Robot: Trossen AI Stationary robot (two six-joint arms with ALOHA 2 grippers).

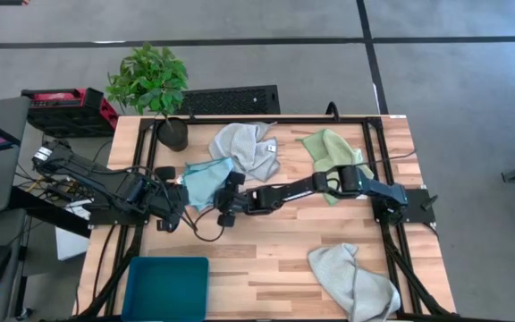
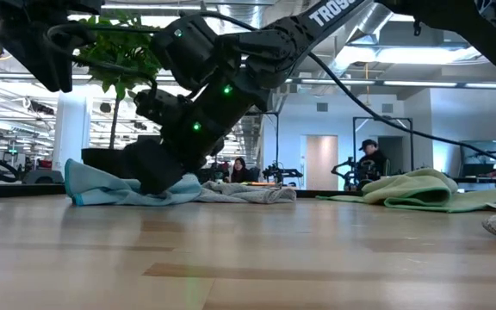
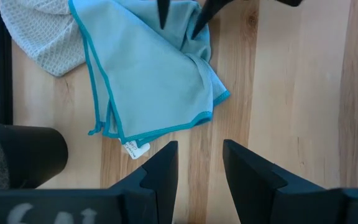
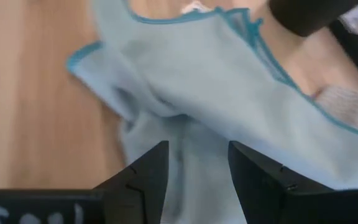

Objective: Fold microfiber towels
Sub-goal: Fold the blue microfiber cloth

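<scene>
The light blue towel (image 1: 206, 179) lies folded over on the table at the left middle; it also shows in the left wrist view (image 3: 148, 81) and the right wrist view (image 4: 229, 87). My right gripper (image 1: 231, 186) is open, low over the towel's right part. My left gripper (image 1: 175, 201) is open and empty, just off the towel's near-left corner (image 3: 123, 134). A pale grey towel with a white tag (image 1: 247, 148) lies crumpled behind the blue one. The light green towel (image 1: 333, 154) lies far right, partly under the right arm. A second grey towel (image 1: 354, 279) lies near right. My right gripper comes slanting down from the table's right side. Its open fingertips (image 3: 197, 28) stand on the blue towel's rumpled right part (image 3: 194, 53), with cloth showing between them (image 4: 191, 134). The towel lies rumpled on the table, slack.
A teal bin (image 1: 166, 288) stands at the near left corner. A potted plant (image 1: 170, 130) stands at the far left, close behind the blue towel. A black cable (image 1: 206, 234) loops in the air near my left gripper. Bare wood lies in the table's near middle.
</scene>
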